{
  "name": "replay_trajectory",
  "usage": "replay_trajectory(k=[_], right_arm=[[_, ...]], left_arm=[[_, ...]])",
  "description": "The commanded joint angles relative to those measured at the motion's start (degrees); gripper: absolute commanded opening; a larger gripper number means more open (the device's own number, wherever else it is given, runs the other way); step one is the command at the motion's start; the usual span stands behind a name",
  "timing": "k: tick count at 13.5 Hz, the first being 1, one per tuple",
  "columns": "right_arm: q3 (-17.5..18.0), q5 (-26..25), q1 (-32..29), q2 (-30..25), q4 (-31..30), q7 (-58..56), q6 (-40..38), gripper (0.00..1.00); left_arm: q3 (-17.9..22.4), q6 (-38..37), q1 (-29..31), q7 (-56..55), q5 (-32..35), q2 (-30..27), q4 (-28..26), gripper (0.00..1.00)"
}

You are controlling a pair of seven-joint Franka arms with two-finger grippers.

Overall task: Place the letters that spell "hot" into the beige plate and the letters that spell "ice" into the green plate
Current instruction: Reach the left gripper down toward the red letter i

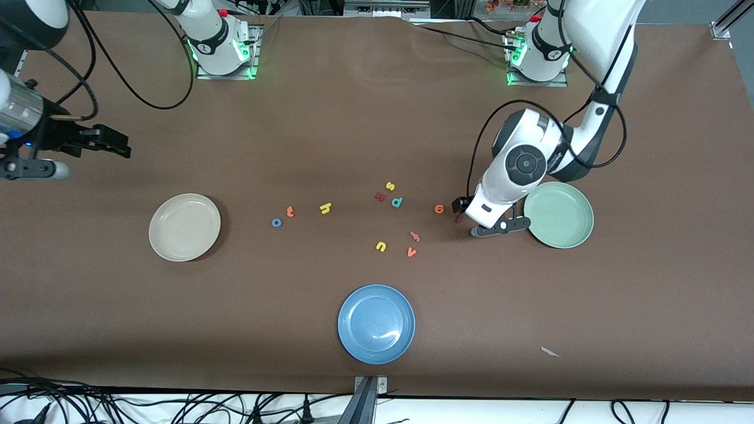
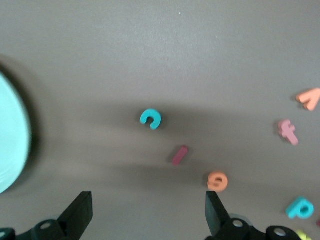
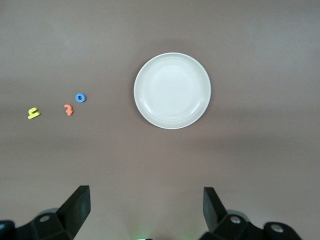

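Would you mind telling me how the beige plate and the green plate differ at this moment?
The beige plate is cream; the green plate is pale mint. The beige plate lies toward the right arm's end of the table, the green plate toward the left arm's end. The open left hand is low beside the green plate; the open right hand is farther from the beige plate. Both are round, shallow, similar-sized and hold no letters.

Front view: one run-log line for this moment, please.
left gripper: open, low over teal c and dark red i beside green plate | right gripper: open, moving high over the table | beige plate: no letters
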Motion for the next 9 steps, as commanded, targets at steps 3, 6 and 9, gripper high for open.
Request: replay_trajectory(k=[3,6,9], right_arm=[[0.34,-0.25,2.15,1.52,0.13,2.05,0.16,1.0],[0.78,0.71,3.2,4.42,1.01,2.58,3.73,1.0],[6.04,0.72,1.28,3.9,-7.14,4.51,14.12,1.0]], left_arm=[[-0.86,2.46,-0.58,2.13,1.17,2.73,-0.86,0.99],[-0.69,3.79,0.39,3.71,0.38,6.24,1.68,0.94],[-0.68,4.57,0.05,1.09,0.47,8.53,3.53,0.9]])
